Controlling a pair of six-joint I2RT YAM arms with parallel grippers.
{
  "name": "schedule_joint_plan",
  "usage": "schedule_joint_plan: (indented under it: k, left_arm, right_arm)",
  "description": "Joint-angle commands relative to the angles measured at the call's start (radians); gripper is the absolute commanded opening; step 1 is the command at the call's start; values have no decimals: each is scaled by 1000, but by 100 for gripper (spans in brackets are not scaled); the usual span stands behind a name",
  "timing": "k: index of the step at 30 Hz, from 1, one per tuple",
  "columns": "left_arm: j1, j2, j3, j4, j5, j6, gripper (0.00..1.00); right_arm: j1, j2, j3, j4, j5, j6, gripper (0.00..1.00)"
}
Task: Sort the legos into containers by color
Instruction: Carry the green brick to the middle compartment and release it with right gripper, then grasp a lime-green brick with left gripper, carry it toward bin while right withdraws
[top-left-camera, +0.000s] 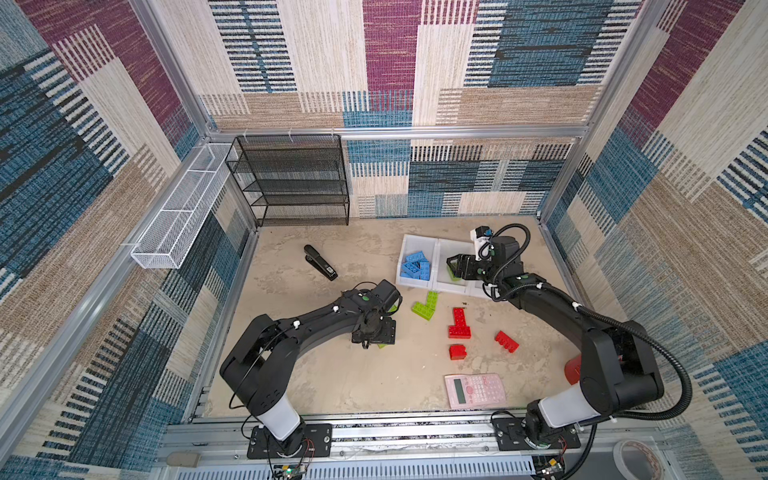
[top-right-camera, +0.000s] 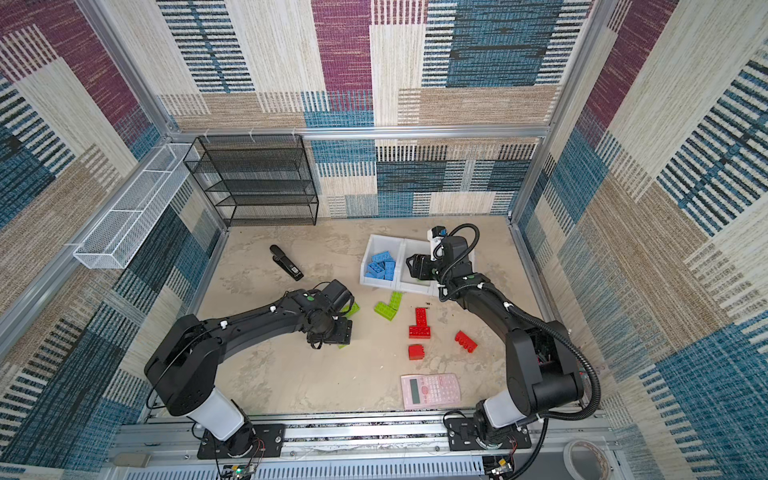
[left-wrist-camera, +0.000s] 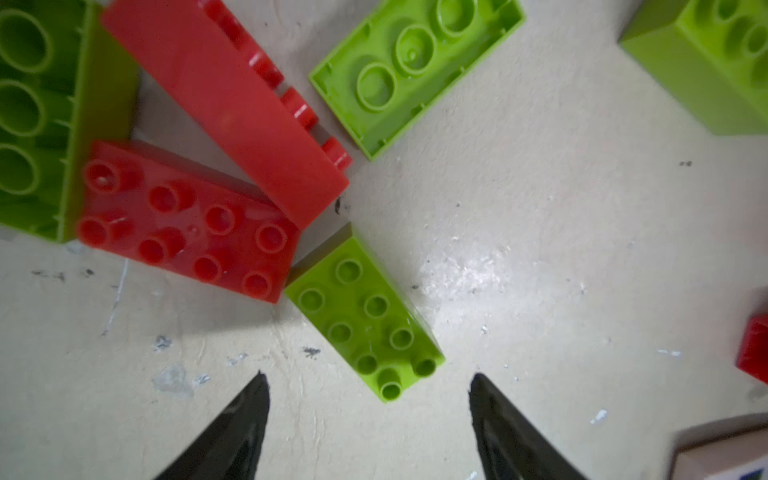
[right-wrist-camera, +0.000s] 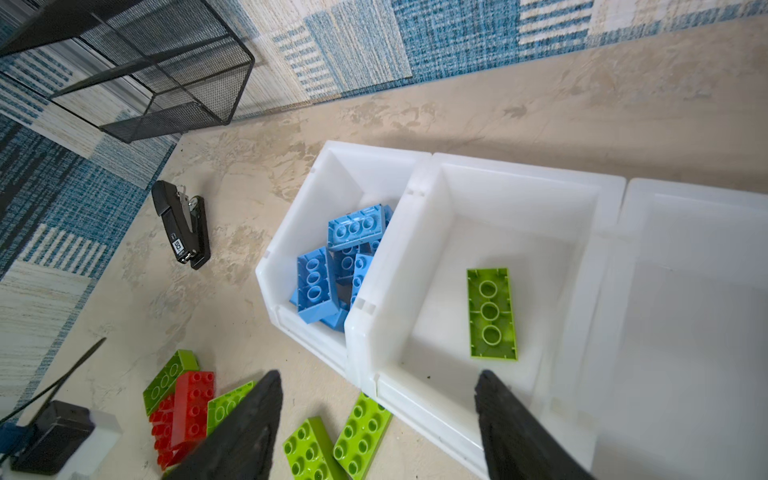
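Beige tabletop: left gripper points downward, jaws spread and empty, by a green lego. Right gripper reaches forward, released, above the middle container.

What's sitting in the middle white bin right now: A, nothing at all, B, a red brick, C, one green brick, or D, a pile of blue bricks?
C: the right wrist view shows a single lime green brick lying alone in the middle bin; the blue bricks are in the neighbouring bin.
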Motion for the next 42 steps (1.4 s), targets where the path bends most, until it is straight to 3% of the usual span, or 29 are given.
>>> schedule_joint_plan:
  k: [1, 8, 13, 20, 28, 36, 42]
  left_arm:
    - [-1, 41, 30, 4, -29, -52, 77]
    - [-2, 120, 95, -15, -59, -49, 77]
    - [-1, 149, 115, -15, -54, -36, 71]
    - [-3, 149, 112, 2, -42, -31, 55]
    - [-4, 131, 107, 12, -25, -19, 29]
    - [-5, 102, 118, 70, 34, -7, 27]
    - [-2, 117, 219, 72, 37, 35, 27]
  right_arm:
    - [0, -12, -9, 68, -17, 13, 75]
    - [0, -16, -29, 93, -39, 21, 74]
    - [0, -18, -35, 102, -42, 24, 74]
    - [1, -30, -41, 106, -42, 25, 74]
    - [1, -47, -42, 107, -51, 38, 72]
    - [21, -130, -75, 100, -67, 34, 73]
    - [25, -248, -173, 136, -64, 56, 73]
